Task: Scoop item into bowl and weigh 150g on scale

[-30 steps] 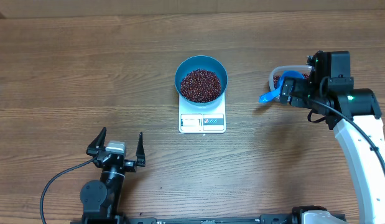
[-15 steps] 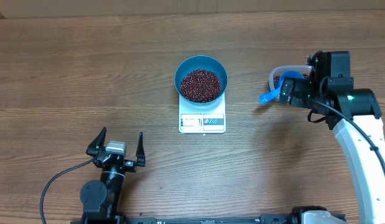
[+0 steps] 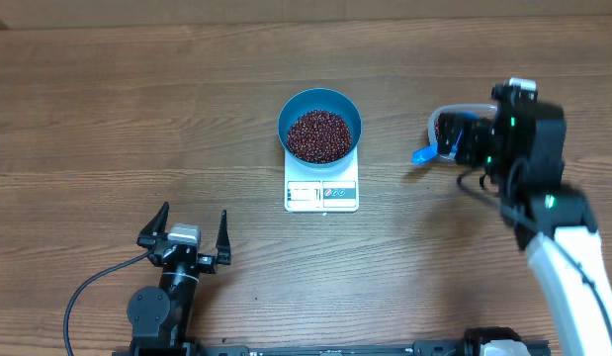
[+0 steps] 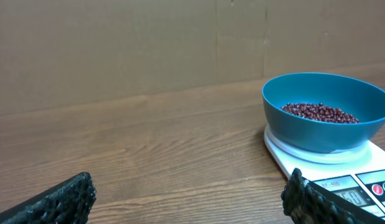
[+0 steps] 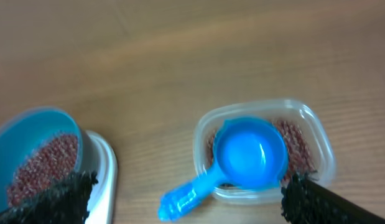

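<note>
The wooden desk [image 3: 108,119] fills the overhead view. The right arm [image 3: 572,267] enters from about 5 o'clock and reaches up toward 3 o'clock. Its right gripper [image 5: 192,202] hangs over the tub with its jaws spread wide and released, gripping nothing. In the right wrist view its two fingertips sit in the bottom corners, clear of the things below.

The left arm [image 3: 162,307] stands at about 7 o'clock. The left gripper [image 3: 193,216] points toward 12 o'clock and is likewise released, with only bare wood between its fingertips.

The white scale [image 3: 321,195] lies near the centre of the desk, with its display and buttons on the 6 o'clock edge. The blue bowl [image 3: 283,124] rests on the scale's platform and covers its 12 o'clock half. In the left wrist view the bowl [image 4: 323,134] sits upright.

A clear plastic tub [image 3: 436,117] stands on the desk at 3 o'clock from the bowl, well apart from it. A small blue scoop [image 5: 251,155] lies in the tub. Its cup faces up and looks empty, and its handle hangs over the rim, pointing to about 8 o'clock in both the overhead and right wrist views.

The beans [image 3: 319,135], dark red-brown, form a mound inside the bowl below its rim. More of them lie in the tub around the scoop.
</note>
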`<action>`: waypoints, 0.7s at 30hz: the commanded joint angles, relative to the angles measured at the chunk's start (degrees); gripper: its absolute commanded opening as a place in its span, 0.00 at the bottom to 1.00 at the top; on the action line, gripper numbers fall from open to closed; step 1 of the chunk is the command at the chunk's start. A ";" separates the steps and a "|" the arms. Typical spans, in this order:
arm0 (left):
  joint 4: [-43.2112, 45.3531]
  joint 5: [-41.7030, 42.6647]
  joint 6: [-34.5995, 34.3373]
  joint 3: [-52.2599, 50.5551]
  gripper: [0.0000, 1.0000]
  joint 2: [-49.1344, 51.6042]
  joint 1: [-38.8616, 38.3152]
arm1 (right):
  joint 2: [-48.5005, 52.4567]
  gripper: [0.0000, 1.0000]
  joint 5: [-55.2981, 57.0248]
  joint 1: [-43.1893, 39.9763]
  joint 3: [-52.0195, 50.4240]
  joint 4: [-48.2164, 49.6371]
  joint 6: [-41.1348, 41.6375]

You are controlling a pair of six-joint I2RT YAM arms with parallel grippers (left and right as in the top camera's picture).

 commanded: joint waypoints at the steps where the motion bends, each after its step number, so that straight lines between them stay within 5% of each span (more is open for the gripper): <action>1: -0.09 0.63 0.92 -0.20 0.99 -0.63 0.59 | -8.81 1.00 -4.44 -0.33 -11.43 11.19 -0.26; 6: -0.09 0.63 0.92 -0.20 0.99 -0.63 0.59 | -23.96 1.00 -7.80 -0.33 -31.67 39.06 -0.09; 10: -0.09 0.63 0.92 -0.20 1.00 -0.63 0.59 | -33.24 1.00 -8.15 -0.33 -42.38 51.60 -0.11; 21: -0.09 0.63 0.92 -0.20 1.00 -0.63 0.59 | -54.62 1.00 -8.79 -0.55 -54.58 40.44 -0.11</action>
